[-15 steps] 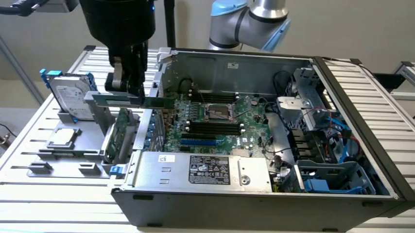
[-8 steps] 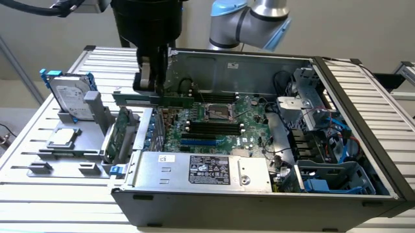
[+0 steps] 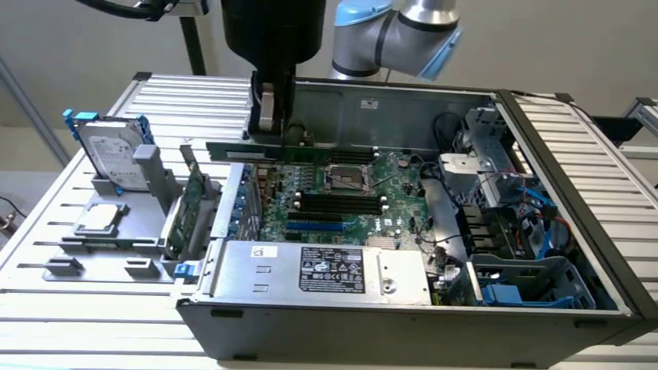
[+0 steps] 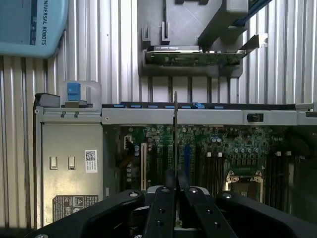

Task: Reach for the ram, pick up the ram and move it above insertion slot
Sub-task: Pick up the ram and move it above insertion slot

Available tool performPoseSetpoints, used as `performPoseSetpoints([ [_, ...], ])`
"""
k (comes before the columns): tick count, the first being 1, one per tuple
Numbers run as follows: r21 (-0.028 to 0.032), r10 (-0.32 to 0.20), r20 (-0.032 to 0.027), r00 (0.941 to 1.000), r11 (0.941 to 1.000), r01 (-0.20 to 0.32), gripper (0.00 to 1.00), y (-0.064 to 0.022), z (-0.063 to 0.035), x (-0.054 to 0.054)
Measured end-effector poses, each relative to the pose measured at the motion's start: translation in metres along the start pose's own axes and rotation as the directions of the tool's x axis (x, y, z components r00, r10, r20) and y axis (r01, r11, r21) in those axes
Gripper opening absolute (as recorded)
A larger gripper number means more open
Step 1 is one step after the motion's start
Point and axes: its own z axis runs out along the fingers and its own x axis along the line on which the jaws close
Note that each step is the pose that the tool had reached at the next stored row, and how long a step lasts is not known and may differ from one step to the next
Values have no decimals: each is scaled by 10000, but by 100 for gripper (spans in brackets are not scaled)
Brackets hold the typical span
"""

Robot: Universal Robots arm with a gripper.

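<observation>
I am holding the ram (image 3: pixel 298 151), a long thin green circuit-board stick, with my tool (image 3: pixel 270 135); the two dark fingers (image 4: pixel 162 208) are pressed together on the stick, one on each flat side; in the wrist view the stick is appearing edge-on, as a thin dark line going away from the fingers. In the exterior view the stick is lying level in the air, over the left end of the open grey metal computer case (image 3: pixel 411 324), away from the rear wall; it is not touching the green motherboard (image 3: pixel 350 193) under it.

The insertion slot (image 3: pixel 340 202), a long narrow black memory socket, is sitting among several alike parallel sockets in the middle of the motherboard, just in front of the square metal processor socket (image 3: pixel 350 177); the stick is hanging to the left of these sockets, not directly over them. A shorter blue slot (image 3: pixel 313 226) is lying just in front of the black ones.

On the exterior view's left, outside the case, a grey plastic holder (image 3: pixel 103 231) is standing on the ribbed metal surface (image 3: pixel 62 308); it is carrying a silver hard drive (image 3: pixel 108 154) upright and a larger green expansion card (image 3: pixel 185 212) on its edge.
</observation>
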Motion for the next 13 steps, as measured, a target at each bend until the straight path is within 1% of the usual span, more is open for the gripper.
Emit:
performPoseSetpoints([
  [13,0,0,-1,10000,10000,0,13,-338,1,-279],
])
